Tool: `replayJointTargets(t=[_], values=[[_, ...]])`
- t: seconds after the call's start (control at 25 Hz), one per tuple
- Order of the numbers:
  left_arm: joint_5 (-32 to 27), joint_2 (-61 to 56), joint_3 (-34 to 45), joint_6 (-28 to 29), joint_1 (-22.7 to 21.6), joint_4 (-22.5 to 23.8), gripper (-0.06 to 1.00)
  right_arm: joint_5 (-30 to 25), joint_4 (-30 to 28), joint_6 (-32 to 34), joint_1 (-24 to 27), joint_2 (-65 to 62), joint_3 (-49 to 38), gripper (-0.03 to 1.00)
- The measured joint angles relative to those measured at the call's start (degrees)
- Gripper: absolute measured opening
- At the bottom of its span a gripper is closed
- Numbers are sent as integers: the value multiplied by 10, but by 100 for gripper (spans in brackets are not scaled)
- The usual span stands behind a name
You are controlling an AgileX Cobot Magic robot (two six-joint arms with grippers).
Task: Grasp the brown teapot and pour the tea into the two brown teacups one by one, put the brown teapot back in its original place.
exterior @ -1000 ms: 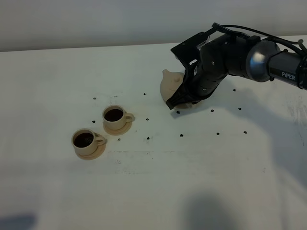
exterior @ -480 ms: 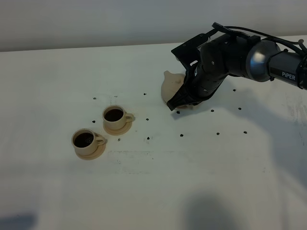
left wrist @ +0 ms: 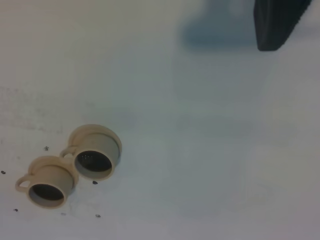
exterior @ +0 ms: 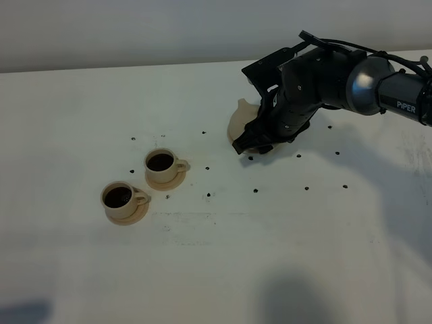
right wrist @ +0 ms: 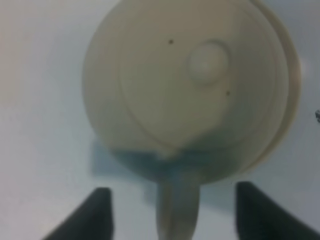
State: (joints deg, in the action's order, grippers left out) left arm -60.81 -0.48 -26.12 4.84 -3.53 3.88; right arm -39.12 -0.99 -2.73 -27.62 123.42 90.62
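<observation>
The brown teapot (exterior: 237, 119) stands at the back of the table, mostly hidden under my right arm. In the right wrist view I see it from above (right wrist: 165, 85), with its lid knob (right wrist: 208, 61) and its loop handle (right wrist: 177, 212). A tan rim of the coaster (right wrist: 295, 75) shows past its body. My right gripper (right wrist: 172, 215) is open, its two fingers (right wrist: 99, 212) wide apart on either side of the handle and not touching it. The two brown teacups (exterior: 160, 164) (exterior: 120, 197) stand on their saucers at the left, both holding dark tea. They also show in the left wrist view (left wrist: 95, 155) (left wrist: 47, 182). A finger of my left gripper shows at the top right of that view.
Several dark specks (exterior: 256, 190) lie scattered on the white table (exterior: 283, 236) between the cups and the teapot. The dark finger of my left gripper sits at one corner of the left wrist view. The table's back edge meets a pale wall (exterior: 135, 34).
My right arm has stayed almost still while its gripper has opened, and less of the teapot shows from under it. The cups have not moved.
</observation>
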Motion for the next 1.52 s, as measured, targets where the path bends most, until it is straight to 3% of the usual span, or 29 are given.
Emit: replayJointTargets(t=[0.16,0.44,0.6,0.92,1.12,1.36,1.52], values=[[0,0,0,0,0,0,43,-14,0,22,0,-5,0,60],[0,0,0,0,0,0,43,-67,-12,32,0,-66,0,57],[0,0,0,0,0,0,43,-69,-16,32,5,-122,-19,56],[0,0,0,0,0,0,43,27,-24,65,60,-287,-197,56],[0,0,0,0,0,0,43,57,-24,89,121,-404,-306,56],[0,0,0,0,0,0,43,55,-24,105,190,-560,-407,56],[0,0,0,0,0,0,43,-9,-24,107,215,-650,-430,56]])
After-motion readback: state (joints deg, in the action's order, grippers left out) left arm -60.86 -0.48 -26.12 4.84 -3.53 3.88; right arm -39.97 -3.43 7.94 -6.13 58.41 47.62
